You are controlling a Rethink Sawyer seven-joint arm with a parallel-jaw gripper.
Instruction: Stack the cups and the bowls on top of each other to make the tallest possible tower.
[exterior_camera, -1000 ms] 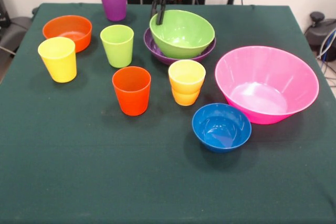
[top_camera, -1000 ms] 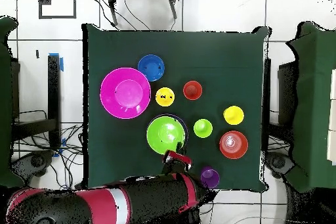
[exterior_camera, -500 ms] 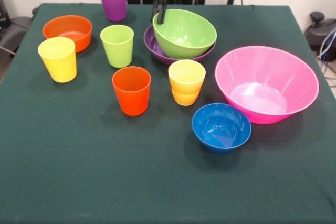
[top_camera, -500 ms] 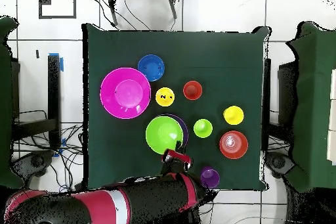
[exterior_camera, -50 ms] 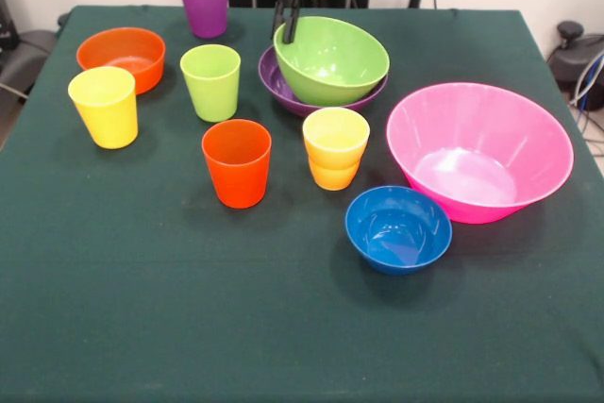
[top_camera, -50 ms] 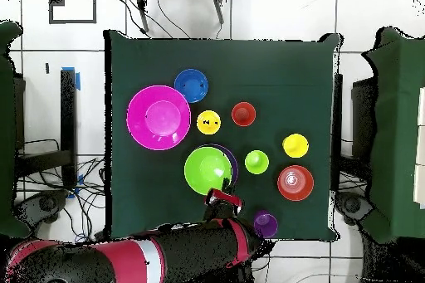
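So the gripper (exterior_camera, -50 ms: 286, 27) at top centre is pinched shut on the rim of the lime green bowl (exterior_camera, -50 ms: 332, 60), tipping it up out of the purple bowl (exterior_camera, -50 ms: 279, 82) it sits in. A yellow cup (exterior_camera, -50 ms: 335, 137) nested in a yellow-orange one just below is the only other stacking; the rest stand loose, so most of the tower's left. The pink bowl (exterior_camera, -50 ms: 478, 151) crowds the right, and the whole lower frame is free cloth.

Bright, even light; soft shadows
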